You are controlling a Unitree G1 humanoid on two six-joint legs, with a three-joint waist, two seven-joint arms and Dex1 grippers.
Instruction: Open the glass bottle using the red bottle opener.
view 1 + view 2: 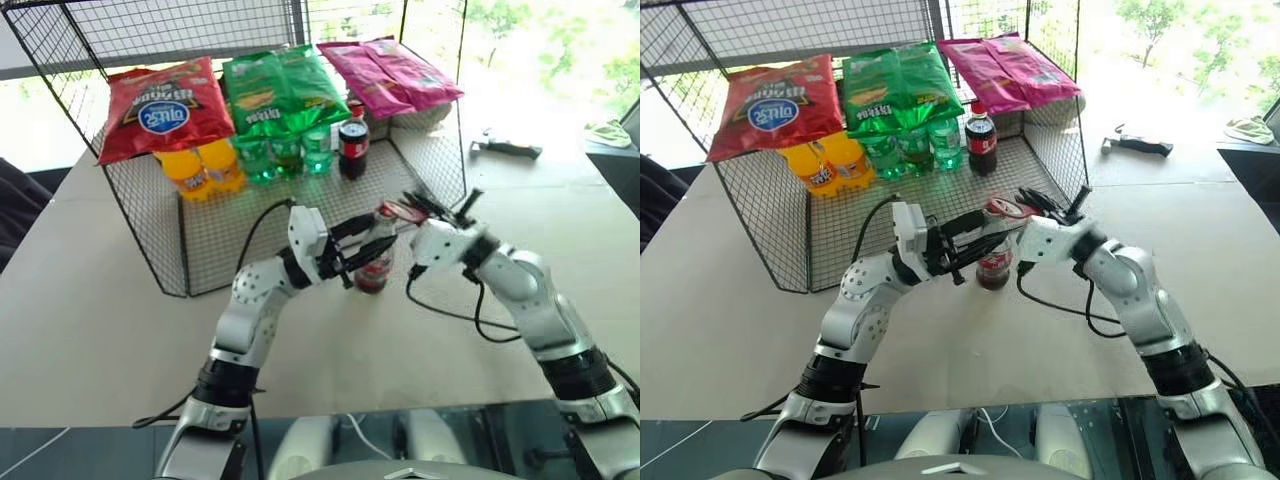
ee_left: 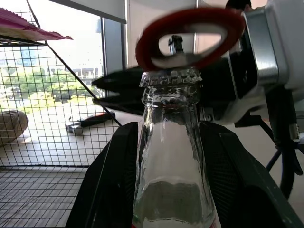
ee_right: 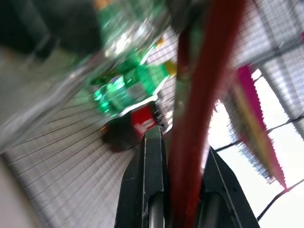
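The glass bottle [image 1: 374, 268] stands upright on the table in front of the wire cage, red label low on its body. My left gripper [image 1: 363, 246] comes in from the left and is shut on it, one black finger [image 2: 107, 185] on each side of the clear neck [image 2: 172, 152]. The crimped cap [image 2: 171, 78] sits on the bottle's mouth. The red bottle opener [image 2: 190, 33] is tilted with its ring head just over the cap. My right gripper [image 1: 420, 210] is shut on the opener's handle [image 3: 197, 109] from the right.
Behind the bottle stands a wire mesh cage [image 1: 140, 215] with snack bags [image 1: 165, 105] on top and orange [image 1: 200, 168], green [image 1: 285, 155] and dark cola bottles [image 1: 352, 148] inside. A black tool [image 1: 508, 148] lies at the far right. A black cable [image 1: 450, 313] loops on the table.
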